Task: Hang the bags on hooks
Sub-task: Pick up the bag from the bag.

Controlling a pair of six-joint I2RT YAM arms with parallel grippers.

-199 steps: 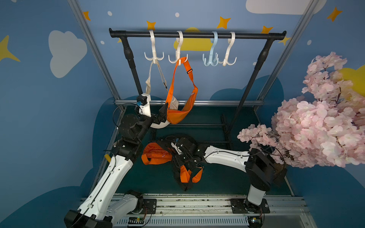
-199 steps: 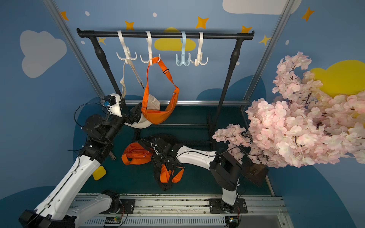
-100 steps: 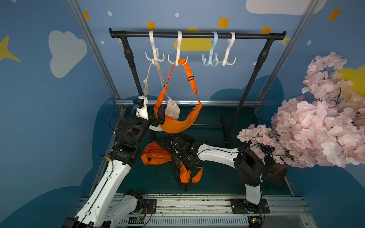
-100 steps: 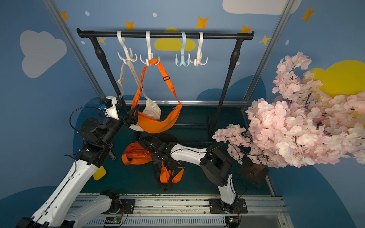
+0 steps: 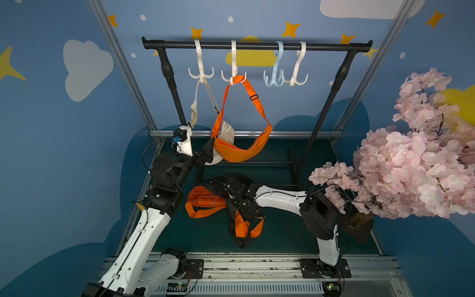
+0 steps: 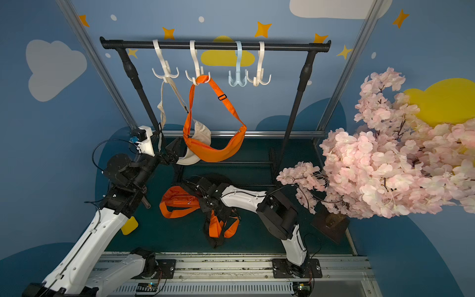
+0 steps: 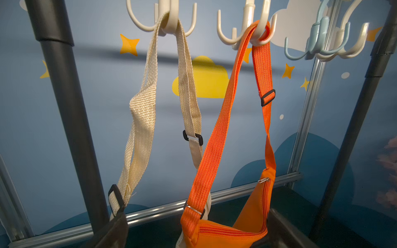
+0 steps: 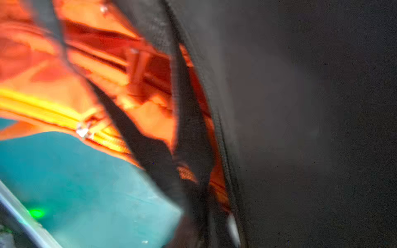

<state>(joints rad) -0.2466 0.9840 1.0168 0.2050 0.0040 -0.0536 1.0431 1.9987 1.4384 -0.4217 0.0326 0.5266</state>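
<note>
Over the teal table's [image 5: 282, 231] back edge the orange bag [image 5: 239, 154] is now hanging free from its hook [image 5: 233, 77], left pincer [image 5: 208, 151] spreading apart, right pincer [image 5: 232, 203] snapping together at the mid-table black-orange bag [image 5: 244, 228] next.

I work in a staged robot test cell: blue walls [image 5: 51, 154] painted with clouds [image 5: 84, 69] and stars [image 5: 290, 28], aluminium frame posts [image 5: 122, 66], a mounting rail [image 5: 257, 264], an artificial blossom tree [image 5: 411, 167].

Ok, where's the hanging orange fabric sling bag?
In both top views the orange bag hangs on the second cream plastic hook from left, beside the cream fabric bag.
</note>
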